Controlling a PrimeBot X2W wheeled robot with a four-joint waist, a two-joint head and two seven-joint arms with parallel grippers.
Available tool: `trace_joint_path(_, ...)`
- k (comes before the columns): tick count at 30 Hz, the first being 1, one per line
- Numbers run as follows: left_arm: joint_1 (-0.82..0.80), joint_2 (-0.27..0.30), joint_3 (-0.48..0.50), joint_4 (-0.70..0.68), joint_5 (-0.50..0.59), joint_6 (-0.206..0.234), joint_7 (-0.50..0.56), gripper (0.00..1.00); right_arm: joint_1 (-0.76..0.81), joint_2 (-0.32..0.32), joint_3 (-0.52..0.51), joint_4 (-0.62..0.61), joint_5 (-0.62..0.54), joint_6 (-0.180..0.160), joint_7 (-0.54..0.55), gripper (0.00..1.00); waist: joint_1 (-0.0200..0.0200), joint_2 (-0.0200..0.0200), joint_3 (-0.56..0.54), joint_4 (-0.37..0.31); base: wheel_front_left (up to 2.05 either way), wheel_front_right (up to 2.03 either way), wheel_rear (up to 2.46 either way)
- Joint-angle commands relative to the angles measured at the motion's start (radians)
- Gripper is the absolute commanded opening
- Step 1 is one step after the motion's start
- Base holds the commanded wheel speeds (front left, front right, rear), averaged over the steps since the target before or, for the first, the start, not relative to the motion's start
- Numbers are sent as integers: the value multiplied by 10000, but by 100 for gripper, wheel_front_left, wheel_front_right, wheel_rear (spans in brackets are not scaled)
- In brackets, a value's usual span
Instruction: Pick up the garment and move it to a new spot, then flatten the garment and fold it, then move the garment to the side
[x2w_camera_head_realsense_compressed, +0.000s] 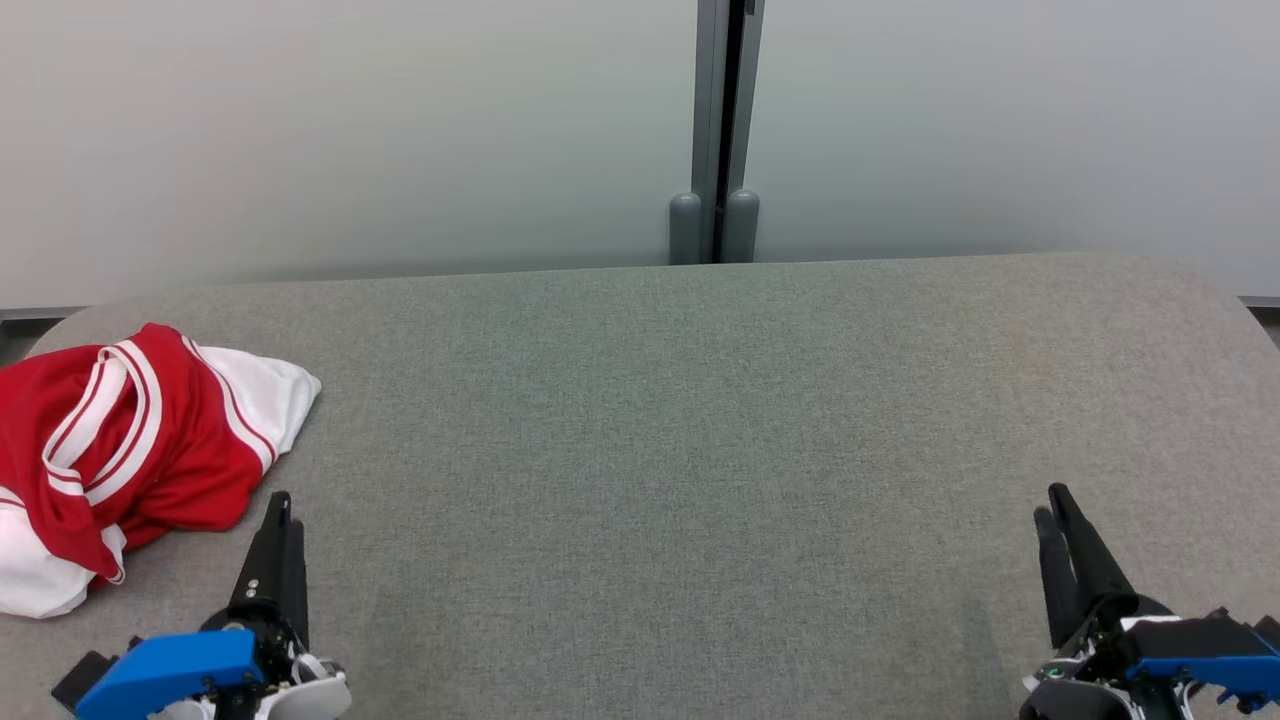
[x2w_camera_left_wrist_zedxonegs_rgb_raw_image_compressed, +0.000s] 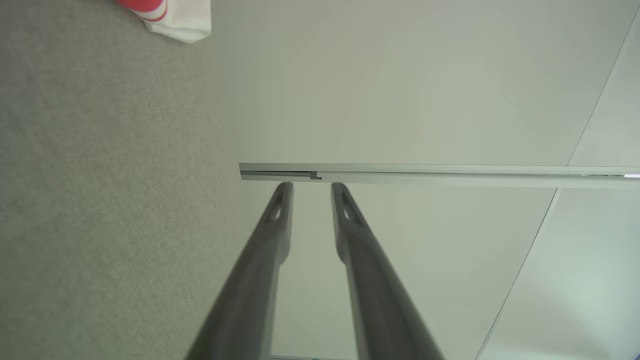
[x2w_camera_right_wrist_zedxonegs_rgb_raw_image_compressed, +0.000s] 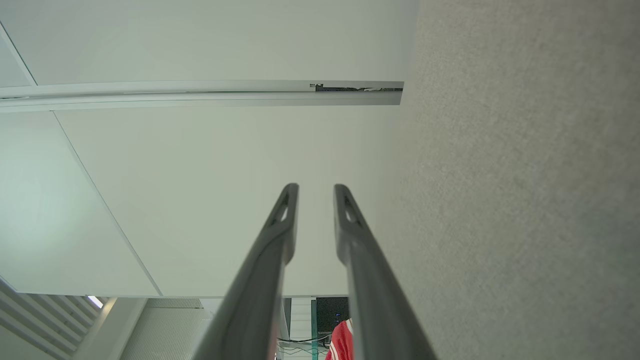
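I had the grey fabric desk (x2w_camera_head_realsense_compressed: 700, 450) across my feed, its far edge running against the pale wall panels (x2w_camera_head_realsense_compressed: 350, 130), far corners rounded. A grey upright joint (x2w_camera_head_realsense_compressed: 715, 130) split those panels at the middle. From the centre over to the right edge the desk surface was bare, with wide room to work.

The garment (x2w_camera_head_realsense_compressed: 130, 450) lay crumpled at the desk's left edge, red with white stripes and white sections, partly cut off by the side of my head view. The heap ran slantwise, from its near-left end to a white corner pointing far-right.

The left end effector (x2w_camera_head_realsense_compressed: 283, 510) sat just beside the garment's near side, apart from it, fingers narrowly parted and holding nothing. The right end effector (x2w_camera_head_realsense_compressed: 1050, 500) was well apart at the lower right, its gap just as narrow and holding nothing.
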Motion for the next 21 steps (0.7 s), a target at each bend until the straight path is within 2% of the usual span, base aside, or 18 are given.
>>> trace_joint_path(1, 34, -6, -11, 38, 6, 1, -14, 100, 30, 3, 15, 20, -2, 0, -13, 100, 0, -1, 0, 0, 0, 0, 0)
trace_joint_path(9, 94, -8, -255, -28, 520, 143, -408, 100, 49, -5, 292, -24, -344, 2, -408, 100, 0, -1, -1, -1, 0, 0, 0)
trace_joint_path(21, 182, 5, -622, -281, 2823, 518, -958, 100, 64, -23, 406, -45, -2726, 5, -959, 100, 0, -1, -1, 0, 0, 0, 0)
